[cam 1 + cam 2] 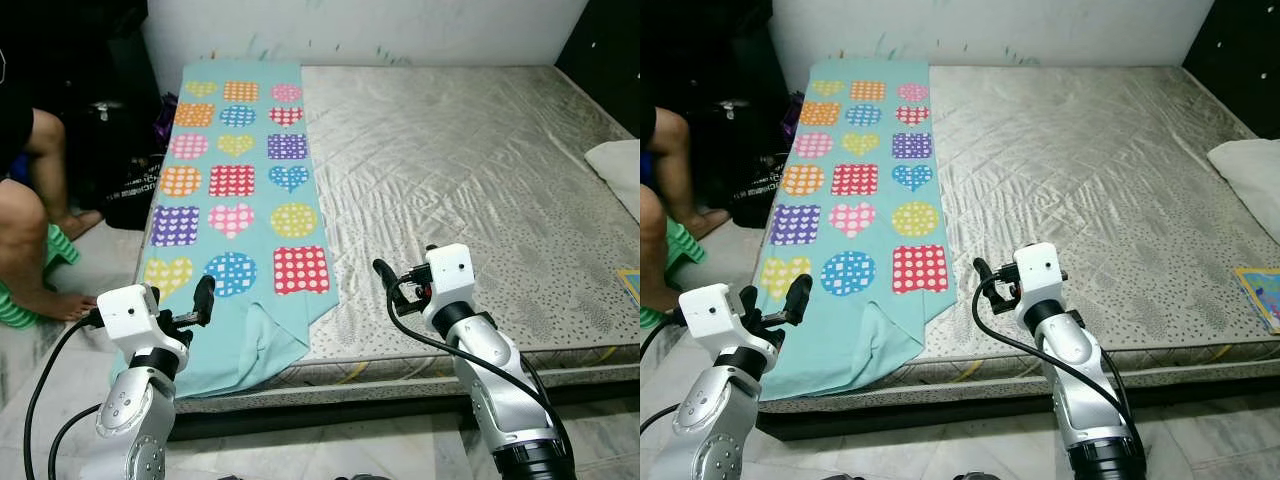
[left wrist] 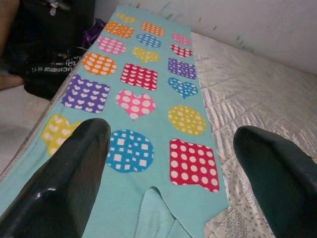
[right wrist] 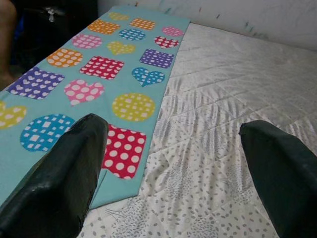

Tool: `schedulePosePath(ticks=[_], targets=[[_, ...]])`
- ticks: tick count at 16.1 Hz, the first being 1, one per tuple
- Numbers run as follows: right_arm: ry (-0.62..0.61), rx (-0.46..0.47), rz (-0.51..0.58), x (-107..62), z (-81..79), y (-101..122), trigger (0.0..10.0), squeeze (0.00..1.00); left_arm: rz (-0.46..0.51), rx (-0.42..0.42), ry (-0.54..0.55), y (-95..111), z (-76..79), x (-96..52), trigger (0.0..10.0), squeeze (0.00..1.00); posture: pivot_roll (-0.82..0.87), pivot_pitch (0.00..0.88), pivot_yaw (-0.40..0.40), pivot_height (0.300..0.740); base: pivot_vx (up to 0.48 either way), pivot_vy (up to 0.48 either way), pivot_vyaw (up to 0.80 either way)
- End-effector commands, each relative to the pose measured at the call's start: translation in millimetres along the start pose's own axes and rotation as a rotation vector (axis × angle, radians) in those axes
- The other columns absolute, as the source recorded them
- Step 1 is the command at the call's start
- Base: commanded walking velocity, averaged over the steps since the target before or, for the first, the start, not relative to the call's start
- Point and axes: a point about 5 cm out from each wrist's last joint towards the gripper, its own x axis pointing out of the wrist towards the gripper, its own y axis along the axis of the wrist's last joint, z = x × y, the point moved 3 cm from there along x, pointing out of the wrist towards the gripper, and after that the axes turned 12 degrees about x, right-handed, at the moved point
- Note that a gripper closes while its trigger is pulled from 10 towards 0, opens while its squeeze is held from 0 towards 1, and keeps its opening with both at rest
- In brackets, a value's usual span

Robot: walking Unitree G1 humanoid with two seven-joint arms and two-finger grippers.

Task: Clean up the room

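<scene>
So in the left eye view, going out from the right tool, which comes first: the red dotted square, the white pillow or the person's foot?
From the right tool:
1. Red dotted square, just to its left on the blanket.
2. White pillow, far right edge of the mattress.
3. Person's foot, on the floor at far left.

White lettering on black bag (image 2: 47, 74), illegible.

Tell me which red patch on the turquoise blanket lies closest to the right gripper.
The red dotted square at the near corner of the turquoise blanket, just left of the right gripper. The other red patches sit farther up.
</scene>
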Motion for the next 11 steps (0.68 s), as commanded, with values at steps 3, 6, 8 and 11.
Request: schedulePosePath(ticks=[3, 6, 8, 11], targets=[[0.018, -0.004, 0.015, -1.1, -2.4, 3.1, 10.0, 0.00, 0.009, 0.004, 0.014, 3.4, -2.3, -0.1, 10.0, 0.00, -0.11, 0.100, -0.027, 0.707, 0.000, 0.000, 0.00], [0.025, -0.005, 0.019, -0.8, -3.2, 3.7, 10.0, 0.00, 0.007, 0.009, 0.018, 3.3, -2.6, 0.4, 10.0, 0.00, -0.11, 0.099, -0.026, 0.672, 0.000, 0.000, 0.00], [0.029, -0.004, 0.020, -0.9, -3.8, 3.9, 10.0, 0.00, 0.002, 0.015, 0.027, 2.8, -3.3, 0.7, 10.0, 0.00, -0.11, 0.099, -0.026, 0.647, 0.000, 0.000, 0.00], [0.038, -0.013, 0.025, -1.1, -4.2, 4.6, 10.0, 0.00, 0.027, 0.000, 0.018, 5.9, -2.2, 0.6, 10.0, 0.00, -0.11, 0.100, -0.028, 0.637, 0.000, 0.000, 0.00]])
